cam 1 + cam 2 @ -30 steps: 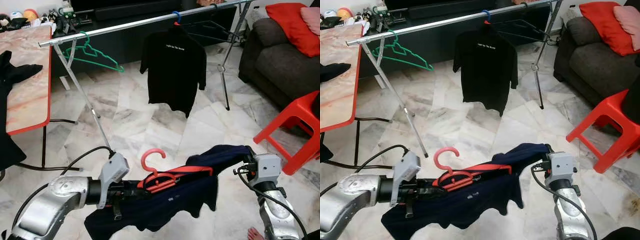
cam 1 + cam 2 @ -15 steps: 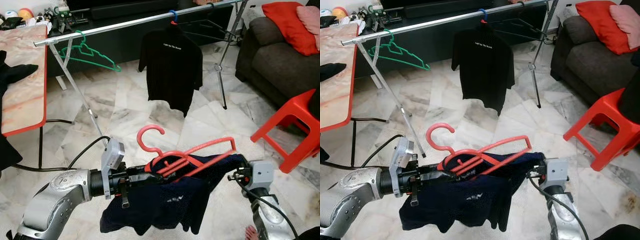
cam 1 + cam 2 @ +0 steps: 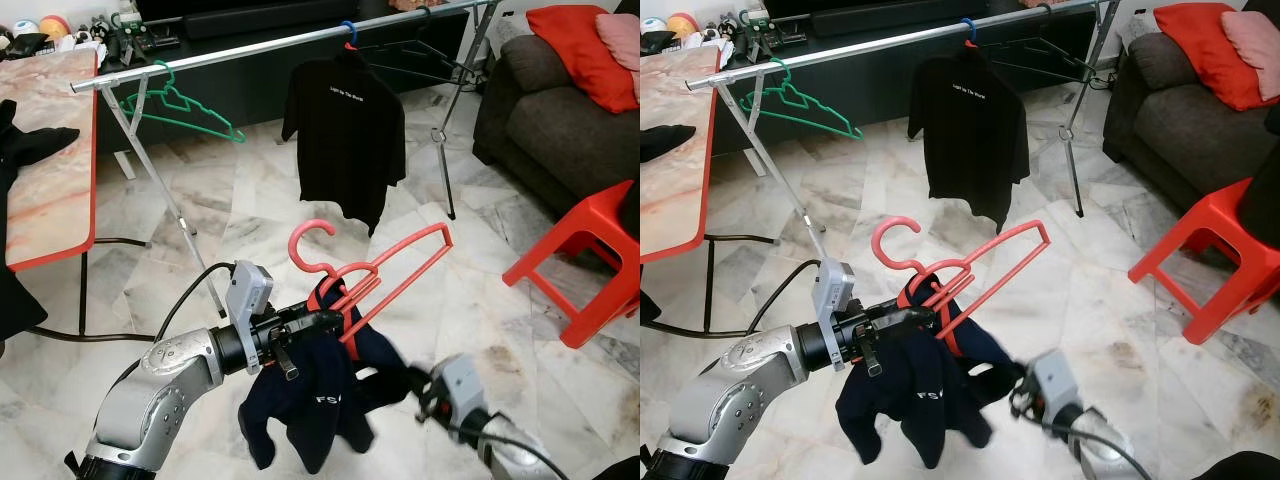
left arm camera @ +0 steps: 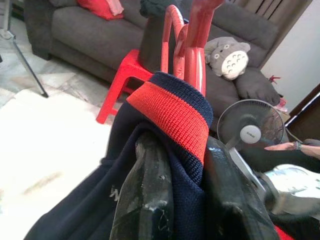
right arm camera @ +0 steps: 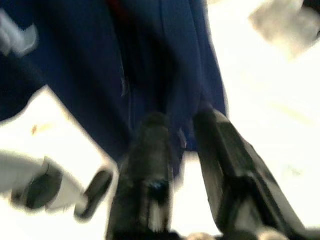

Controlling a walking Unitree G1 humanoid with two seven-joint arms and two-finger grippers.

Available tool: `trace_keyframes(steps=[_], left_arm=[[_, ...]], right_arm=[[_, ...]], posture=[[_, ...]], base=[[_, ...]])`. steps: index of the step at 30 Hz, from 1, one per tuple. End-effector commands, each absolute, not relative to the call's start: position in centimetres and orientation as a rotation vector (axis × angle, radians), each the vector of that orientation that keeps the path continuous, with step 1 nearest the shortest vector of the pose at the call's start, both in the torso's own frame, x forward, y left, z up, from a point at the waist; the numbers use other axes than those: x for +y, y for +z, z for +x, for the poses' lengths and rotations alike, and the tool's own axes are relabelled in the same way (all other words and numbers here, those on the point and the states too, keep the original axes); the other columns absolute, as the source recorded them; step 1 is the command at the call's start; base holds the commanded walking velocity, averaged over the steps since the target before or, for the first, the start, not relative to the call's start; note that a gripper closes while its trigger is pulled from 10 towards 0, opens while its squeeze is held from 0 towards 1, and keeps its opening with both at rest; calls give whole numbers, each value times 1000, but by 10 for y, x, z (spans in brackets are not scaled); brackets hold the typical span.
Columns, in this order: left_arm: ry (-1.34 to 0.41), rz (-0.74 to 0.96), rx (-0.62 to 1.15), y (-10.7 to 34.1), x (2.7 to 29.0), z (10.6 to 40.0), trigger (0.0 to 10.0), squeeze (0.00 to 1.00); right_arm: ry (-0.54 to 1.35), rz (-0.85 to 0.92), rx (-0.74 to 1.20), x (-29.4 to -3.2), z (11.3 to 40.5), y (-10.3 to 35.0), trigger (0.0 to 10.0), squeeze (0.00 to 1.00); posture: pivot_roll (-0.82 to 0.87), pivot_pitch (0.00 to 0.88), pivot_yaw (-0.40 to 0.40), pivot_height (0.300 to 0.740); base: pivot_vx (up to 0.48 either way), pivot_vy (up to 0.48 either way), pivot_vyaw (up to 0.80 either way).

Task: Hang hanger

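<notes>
Left end effector (image 3: 318,322) was clamped on the navy shirt's collar and red hanger (image 3: 375,278), held up so its hook could reach the rail (image 3: 270,47); right end effector (image 5: 182,135) looked parted, gripping nothing.

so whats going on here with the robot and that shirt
The robot stands before a clothes rail with a navy shirt on a red hanger. Its left gripper is shut on the shirt's collar at the hanger's neck, holding both up. The right gripper, low beside the dangling shirt, is open. A black shirt and a green hanger hang on the rail.
</notes>
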State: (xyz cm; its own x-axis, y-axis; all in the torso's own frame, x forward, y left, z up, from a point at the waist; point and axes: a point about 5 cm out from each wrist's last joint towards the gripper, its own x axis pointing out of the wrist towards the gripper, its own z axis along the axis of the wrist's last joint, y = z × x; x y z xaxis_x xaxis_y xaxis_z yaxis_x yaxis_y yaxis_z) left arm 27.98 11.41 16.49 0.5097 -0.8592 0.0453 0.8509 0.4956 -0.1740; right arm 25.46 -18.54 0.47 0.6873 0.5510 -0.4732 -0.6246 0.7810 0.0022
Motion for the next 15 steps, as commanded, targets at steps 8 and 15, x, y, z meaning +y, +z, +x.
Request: trace_keyframes(steps=[8, 15], left_arm=[[-975, -201, 27, 165, 107, 285, 10000, 0], [-987, -6, 152, 143, 112, 282, 10000, 0]], right_arm=[[242, 119, 450, -212, 277, 17, 10000, 1000], [780, 42, 402, -171, 256, 42, 10000, 1000]], posture=[[-36, 173, -14, 740], [-37, 171, -15, 740]], base=[[0, 0, 0], [0, 0, 0]])
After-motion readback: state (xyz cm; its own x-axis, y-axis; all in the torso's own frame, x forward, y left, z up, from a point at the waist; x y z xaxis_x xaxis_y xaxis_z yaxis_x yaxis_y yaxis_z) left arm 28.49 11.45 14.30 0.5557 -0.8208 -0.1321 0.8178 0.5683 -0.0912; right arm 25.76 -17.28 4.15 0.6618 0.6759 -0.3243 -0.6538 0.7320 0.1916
